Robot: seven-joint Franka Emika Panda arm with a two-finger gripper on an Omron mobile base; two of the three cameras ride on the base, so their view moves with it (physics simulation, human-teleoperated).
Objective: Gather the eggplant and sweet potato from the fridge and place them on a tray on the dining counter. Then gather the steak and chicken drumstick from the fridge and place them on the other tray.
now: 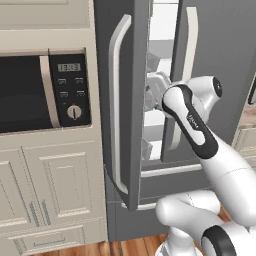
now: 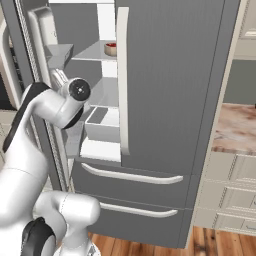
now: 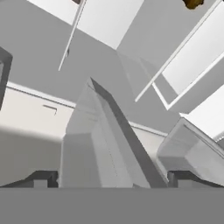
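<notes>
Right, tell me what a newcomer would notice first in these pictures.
The white arm reaching through the gap of the dark grey fridge, whose left door stands ajar, beside the cream cabinet with a built-in microwave. Next, the steak, red-topped, on an upper shelf inside. In the hand view the jaws stand wide open with nothing between them, close to the pale shelves and door bins.

- Arm (image 1: 220, 160): glossy white rounded shells, fat tubular links.
- Joints: dark grey-black bands; a round dark cap (image 2: 79, 89) at the wrist.
- Small pale marking on the black band, perhaps lettering.
</notes>
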